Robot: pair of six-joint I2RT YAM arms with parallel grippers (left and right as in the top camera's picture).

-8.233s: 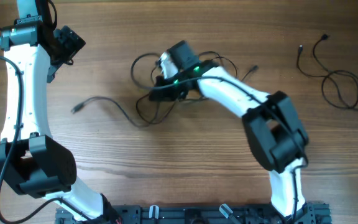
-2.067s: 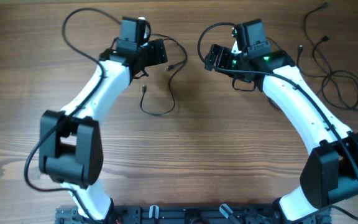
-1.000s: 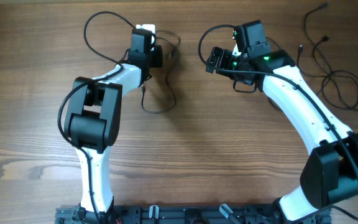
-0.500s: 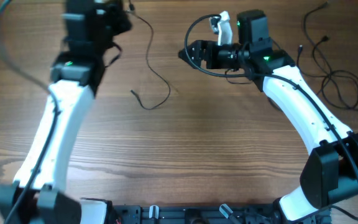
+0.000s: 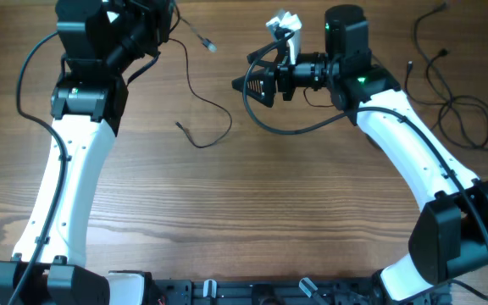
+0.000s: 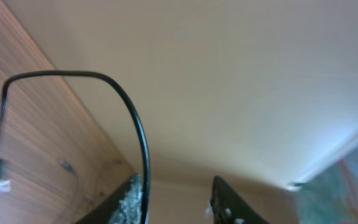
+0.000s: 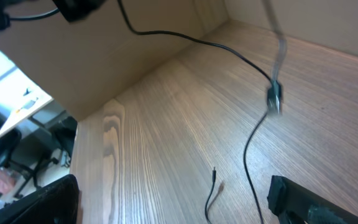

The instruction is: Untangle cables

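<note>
Apparently the left gripper (image 6: 178,205) was raised high above the table (image 5: 269,212) so that one thin cable (image 6: 140,134) could hang free and show its own path. Its jaws stood partly open. The cable ran close along one finger (image 6: 129,199), and as far as the left wrist view showed, it was leaning there and not squeezed. The lower part of this cable lay in a loose curve on the table between both arms. The right gripper (image 7: 173,198) hovered with its jaws fully apart and empty, probably ready to take the hanging part. A second cable (image 5: 464,110) lay coiled at the far right, well apart.
</note>
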